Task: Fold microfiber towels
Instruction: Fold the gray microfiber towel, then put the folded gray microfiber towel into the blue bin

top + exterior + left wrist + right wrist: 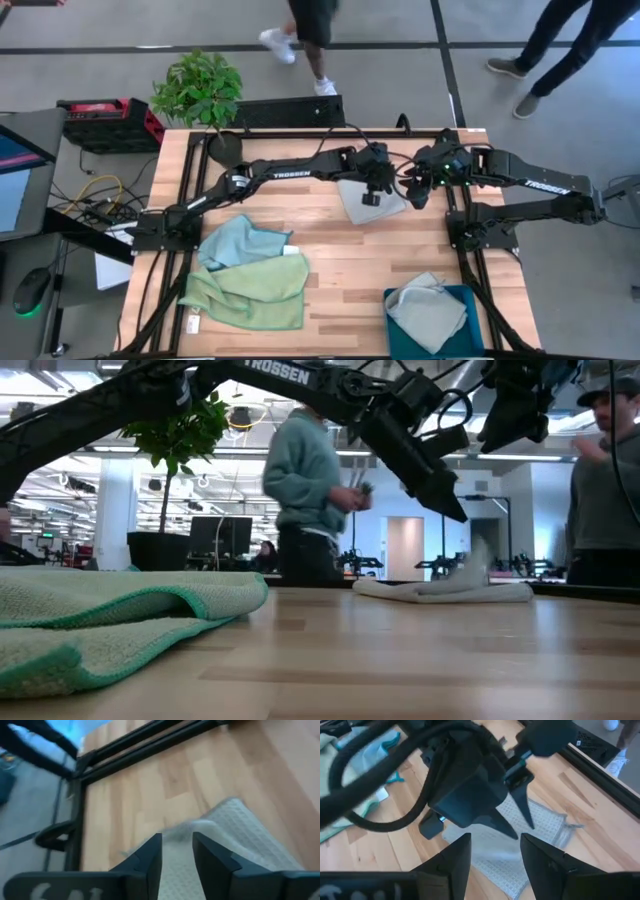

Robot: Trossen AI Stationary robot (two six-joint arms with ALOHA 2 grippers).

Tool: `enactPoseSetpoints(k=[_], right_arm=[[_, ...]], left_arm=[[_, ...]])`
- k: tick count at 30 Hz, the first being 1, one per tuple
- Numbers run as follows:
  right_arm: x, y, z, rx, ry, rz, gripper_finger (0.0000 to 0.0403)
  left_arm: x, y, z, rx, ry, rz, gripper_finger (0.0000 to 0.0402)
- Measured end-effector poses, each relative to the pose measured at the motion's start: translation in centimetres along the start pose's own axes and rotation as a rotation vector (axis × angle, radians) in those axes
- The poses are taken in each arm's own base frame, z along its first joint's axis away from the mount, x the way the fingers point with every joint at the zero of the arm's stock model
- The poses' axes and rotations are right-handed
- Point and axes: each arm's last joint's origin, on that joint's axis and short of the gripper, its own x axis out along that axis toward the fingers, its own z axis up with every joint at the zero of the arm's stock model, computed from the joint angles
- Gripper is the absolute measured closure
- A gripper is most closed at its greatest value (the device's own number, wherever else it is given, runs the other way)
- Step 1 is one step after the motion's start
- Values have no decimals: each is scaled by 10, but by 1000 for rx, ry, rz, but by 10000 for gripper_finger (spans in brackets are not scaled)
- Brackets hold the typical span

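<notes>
A folded light grey towel (372, 205) lies flat on the table at the far middle; in the low view (440, 591) one corner of it stands up. My left gripper (371, 197) hangs just above it, open and empty; the towel shows between its fingers in the left wrist view (177, 847). My right gripper (418, 193) is open and empty, higher up just to the right of the towel; its wrist view (495, 845) looks down on the left gripper and the towel (540, 822). A light blue towel (236, 241) and a pale green towel (250, 290) lie crumpled at the near left.
A dark teal bin (470, 335) at the near right holds another grey towel (425, 312). A potted plant (200, 92) stands at the far left corner. People stand beyond the table's far edge (305, 480). Bare wood lies in the near middle.
</notes>
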Motion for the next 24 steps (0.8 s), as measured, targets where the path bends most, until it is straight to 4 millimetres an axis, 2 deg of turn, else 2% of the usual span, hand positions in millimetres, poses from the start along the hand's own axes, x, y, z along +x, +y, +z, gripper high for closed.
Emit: enactPoseSetpoints(k=[8, 11, 13, 17, 24], right_arm=[[0, 0, 0, -1, 1, 0, 207], [0, 0, -2, -29, 17, -4, 207], [-1, -1, -5, -59, 44, -8, 207], [-2, 0, -10, -154, 97, 25, 207], [6, 16, -14, -376, 168, 126, 207]], left_arm=[[0, -8, 4, 15, 51, 79, 290], [-10, -12, 10, -22, 61, 65, 290], [-26, -10, 19, -46, 62, 58, 290], [-78, -1, 43, -77, 28, 41, 290], [-152, 4, 65, -189, 10, 11, 290]])
